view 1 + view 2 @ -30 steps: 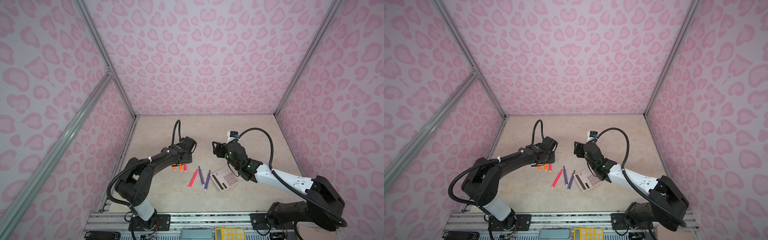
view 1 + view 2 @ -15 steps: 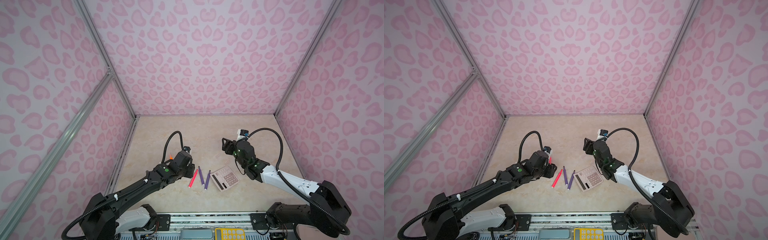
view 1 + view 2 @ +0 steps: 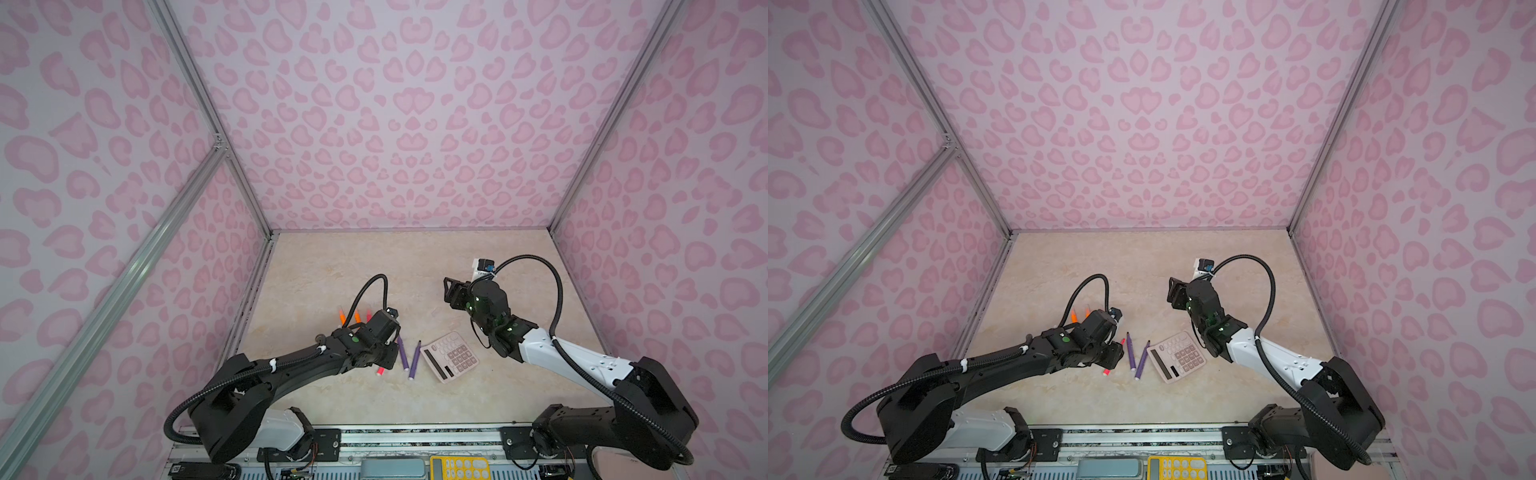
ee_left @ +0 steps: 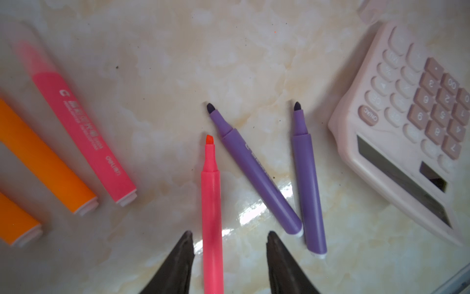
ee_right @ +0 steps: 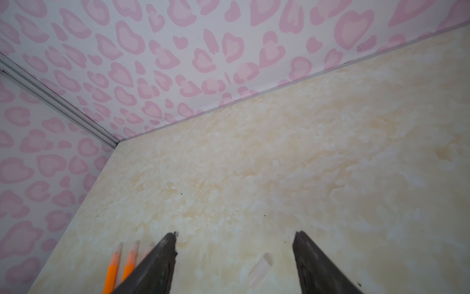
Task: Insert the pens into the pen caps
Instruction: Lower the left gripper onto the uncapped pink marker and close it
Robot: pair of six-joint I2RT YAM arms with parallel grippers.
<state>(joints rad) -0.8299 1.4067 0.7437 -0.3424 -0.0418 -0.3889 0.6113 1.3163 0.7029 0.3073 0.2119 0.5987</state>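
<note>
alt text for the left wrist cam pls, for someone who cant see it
The open left hand straddles an uncapped pink-red pen lying on a marbled table. Beside it two uncapped purple pens form a V next to a pink calculator; on the other side lie another pink pen and two orange pens.

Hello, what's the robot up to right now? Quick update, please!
Left pincer open, straddling uncapped pink pen. Right pincer open, empty, facing a loose clear cap. Nothing blocking; calculator off to the side.

Pink heart-print walls (image 3: 395,124), aluminium corner rails (image 3: 243,187), glossy cream marbled floor (image 3: 415,257).
</note>
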